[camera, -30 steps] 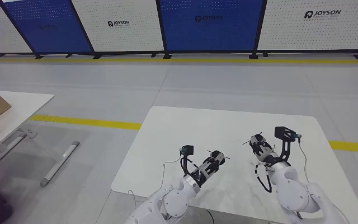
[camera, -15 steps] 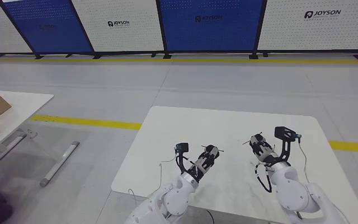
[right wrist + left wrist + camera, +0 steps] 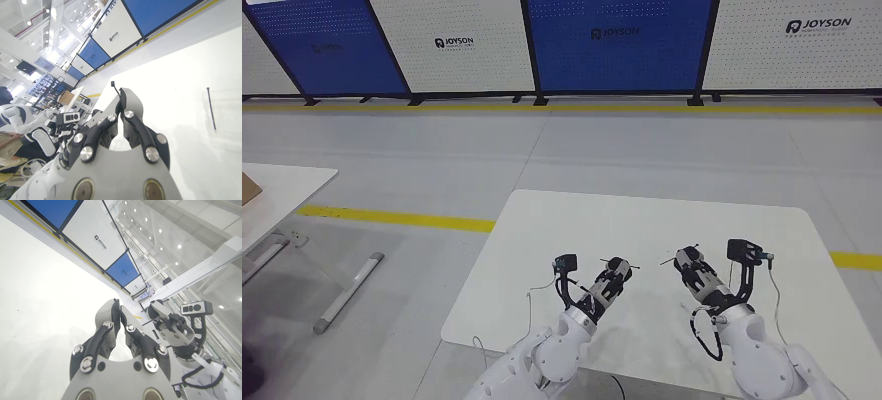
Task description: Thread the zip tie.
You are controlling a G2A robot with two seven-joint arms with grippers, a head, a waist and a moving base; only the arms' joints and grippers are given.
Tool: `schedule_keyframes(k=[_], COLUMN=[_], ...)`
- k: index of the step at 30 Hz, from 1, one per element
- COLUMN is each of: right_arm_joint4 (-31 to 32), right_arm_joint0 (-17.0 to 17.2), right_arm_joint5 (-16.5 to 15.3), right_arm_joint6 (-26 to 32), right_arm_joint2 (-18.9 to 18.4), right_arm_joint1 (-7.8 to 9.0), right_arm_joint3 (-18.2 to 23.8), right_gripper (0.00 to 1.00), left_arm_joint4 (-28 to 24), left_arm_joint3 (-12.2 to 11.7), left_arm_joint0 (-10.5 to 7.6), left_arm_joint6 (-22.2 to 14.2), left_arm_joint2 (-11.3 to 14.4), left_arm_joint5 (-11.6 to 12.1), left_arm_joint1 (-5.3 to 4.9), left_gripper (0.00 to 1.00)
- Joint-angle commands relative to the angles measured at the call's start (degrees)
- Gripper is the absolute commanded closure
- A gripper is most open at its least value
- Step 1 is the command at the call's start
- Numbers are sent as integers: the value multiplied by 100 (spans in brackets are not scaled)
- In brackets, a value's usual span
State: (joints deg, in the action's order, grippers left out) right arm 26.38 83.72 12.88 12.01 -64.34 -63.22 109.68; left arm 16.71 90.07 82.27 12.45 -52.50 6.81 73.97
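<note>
My right gripper [image 3: 121,91] is shut on a black zip tie [image 3: 115,88], whose square head sticks out past the fingertips. In the top view this gripper [image 3: 689,262] hovers over the white table [image 3: 662,215], with thin black ends of the tie showing on both sides. My left gripper [image 3: 119,308] has its fingers pressed together. In the top view a short thin black strip [image 3: 636,267] pokes out of it [image 3: 614,270] toward the right gripper. The two grippers are apart, side by side near the table's front, and the right one [image 3: 154,307] also shows in the left wrist view.
A second black zip tie [image 3: 211,109] lies flat on the table beyond my right gripper. The far half of the table [image 3: 642,205] is bare white. Blue and white partition panels [image 3: 622,40] stand well behind it.
My left gripper drew back and to the left first. Then my right gripper shifted left toward it, still holding the zip tie.
</note>
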Motion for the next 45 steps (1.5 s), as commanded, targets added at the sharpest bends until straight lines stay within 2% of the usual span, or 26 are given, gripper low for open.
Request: schedule_keyframes(k=[1, 12, 17, 19, 25, 36, 45], right_arm_joint4=[-8, -46, -475, -536, -535, -523, -240], right_arm_joint0=[4, 18, 89, 25, -161, -149, -134], right_arm_joint5=[45, 15, -465, -508, -506, -509, -482], right_arm_joint6=[-66, -72, 36, 46, -602, -616, -778], right_arm_joint2=[13, 13, 41, 85, 390, 395, 623], right_arm_joint1=[-9, -12, -51, -74, -209, -211, -306], right_arm_joint3=[-11, -13, -143, -259, -601, -614, -759], right_gripper=[100, 100, 100, 100, 100, 100, 100], left_arm_joint4=[0, 0, 0, 0, 0, 0, 0], left_arm_joint3=[0, 0, 0, 0, 0, 0, 0], left_arm_joint0=[0, 0, 0, 0, 0, 0, 0], left_arm_joint6=[0, 0, 0, 0, 0, 0, 0], left_arm_joint2=[0, 0, 0, 0, 0, 0, 0], left_arm_joint5=[0, 0, 0, 0, 0, 0, 0], left_arm_joint1=[0, 0, 0, 0, 0, 0, 0], left_gripper=[100, 100, 100, 100, 100, 100, 100])
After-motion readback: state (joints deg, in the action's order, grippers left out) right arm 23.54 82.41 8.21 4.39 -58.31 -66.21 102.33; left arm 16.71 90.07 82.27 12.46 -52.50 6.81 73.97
